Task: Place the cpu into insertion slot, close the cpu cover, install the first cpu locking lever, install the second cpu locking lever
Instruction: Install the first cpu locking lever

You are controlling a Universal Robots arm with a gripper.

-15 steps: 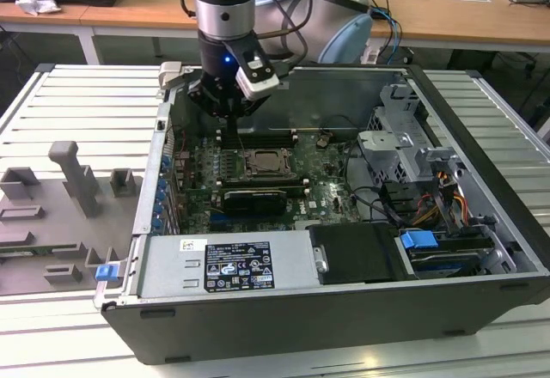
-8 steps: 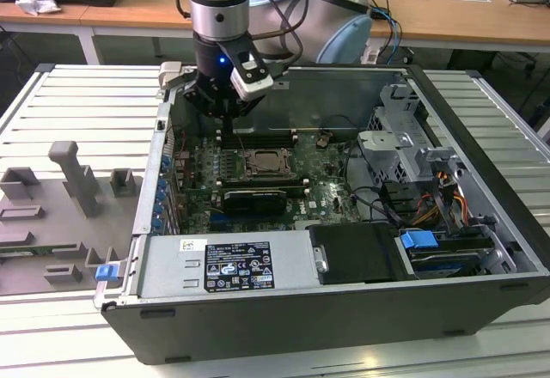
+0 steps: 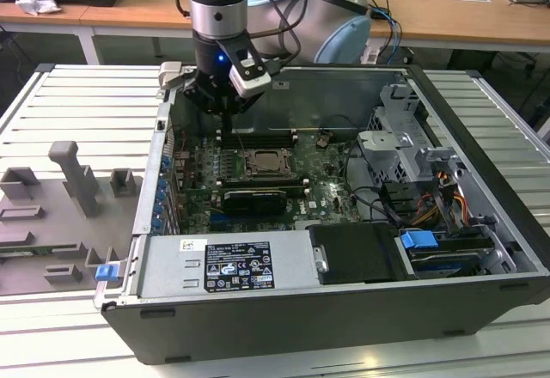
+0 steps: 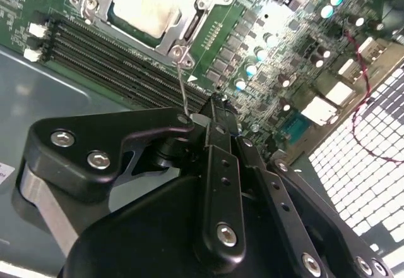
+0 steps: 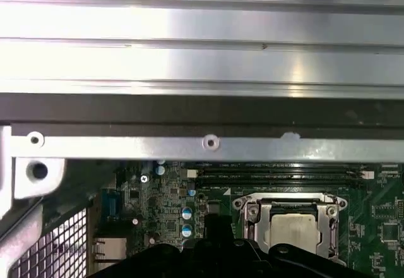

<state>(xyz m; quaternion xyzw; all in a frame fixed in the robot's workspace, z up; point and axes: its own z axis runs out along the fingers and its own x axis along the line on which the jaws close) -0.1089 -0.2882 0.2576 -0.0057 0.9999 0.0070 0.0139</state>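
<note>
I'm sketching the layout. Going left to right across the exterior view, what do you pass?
Grey fixture blocks → blue clip → cpu → blue tab → black case wall.

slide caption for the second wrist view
Tool pinching a thin locking lever beside the cpu, seated under the closed cpu cover.

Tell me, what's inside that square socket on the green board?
The cpu, its pale top showing through the cover. What lies beneath it is hidden.
</note>
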